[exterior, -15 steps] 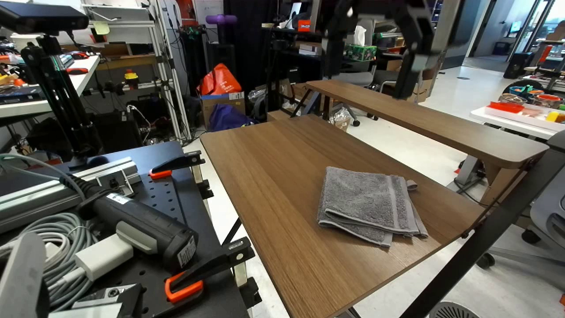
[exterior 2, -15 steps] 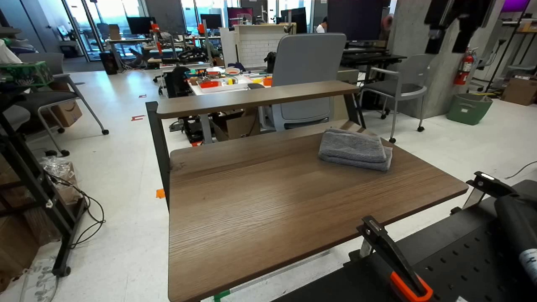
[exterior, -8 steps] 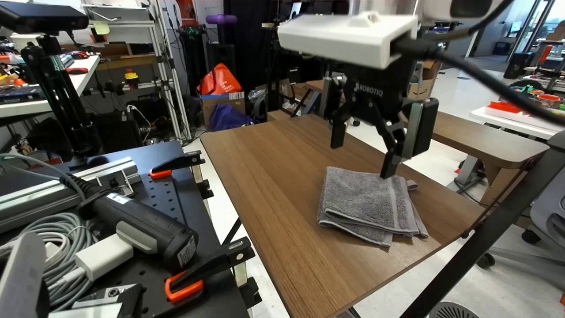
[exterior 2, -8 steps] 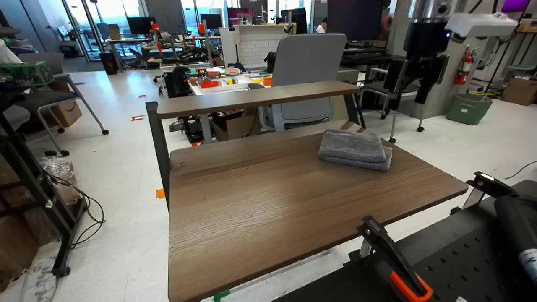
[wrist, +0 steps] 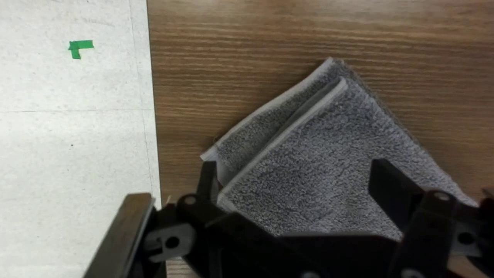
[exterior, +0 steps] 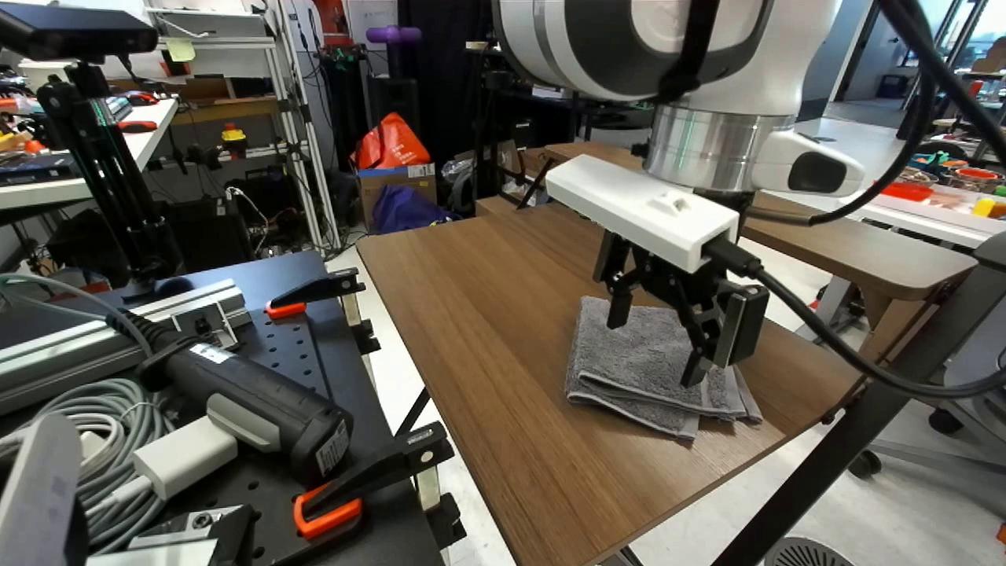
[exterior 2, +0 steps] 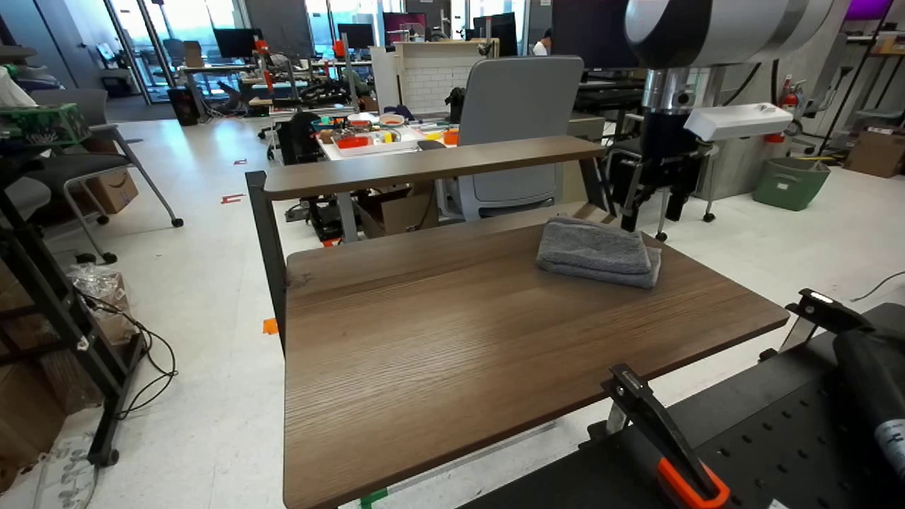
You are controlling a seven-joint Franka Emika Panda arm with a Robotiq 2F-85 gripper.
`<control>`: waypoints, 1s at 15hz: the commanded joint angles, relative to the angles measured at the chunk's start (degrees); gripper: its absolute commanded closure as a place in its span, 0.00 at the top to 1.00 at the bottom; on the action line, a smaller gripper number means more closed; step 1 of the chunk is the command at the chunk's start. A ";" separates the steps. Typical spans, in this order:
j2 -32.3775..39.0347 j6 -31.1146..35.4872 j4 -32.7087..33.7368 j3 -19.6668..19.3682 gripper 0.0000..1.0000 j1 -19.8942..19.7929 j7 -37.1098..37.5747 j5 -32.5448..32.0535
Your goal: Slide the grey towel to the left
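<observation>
The grey towel (exterior: pixel 609 369) lies folded on the brown wooden table (exterior: pixel 471 314), with its layered edges showing. It also shows in the other exterior view (exterior 2: pixel 594 247) and in the wrist view (wrist: pixel 332 143). My gripper (exterior: pixel 657 343) is open and empty, pointing down above the towel. In an exterior view (exterior 2: pixel 651 215) its fingertips appear behind and above the towel's right end. In the wrist view (wrist: pixel 294 166) one finger is over the towel's left corner and the other over its middle right. The gap between fingertips and cloth is hard to judge.
A raised wooden shelf (exterior: pixel 880 259) runs along one long side of the table. A black cart (exterior: pixel 291 354) with clamps (exterior: pixel 377 472) and cables stands along the opposite side. A grey chair (exterior 2: pixel 523 106) is behind the shelf. The table edge and floor (wrist: pixel 77 154) show left of the towel.
The arm has come down from the top of the exterior views, and my open gripper is now low over the towel. The towel has not moved.
</observation>
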 commanded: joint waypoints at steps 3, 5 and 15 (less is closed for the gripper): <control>8.27 -1.90 9.22 1.36 1.00 1.20 4.29 -2.82; 10.69 -2.78 11.90 1.62 1.00 2.02 5.26 -3.35; 17.63 -10.07 21.85 4.23 1.00 6.93 6.30 -6.26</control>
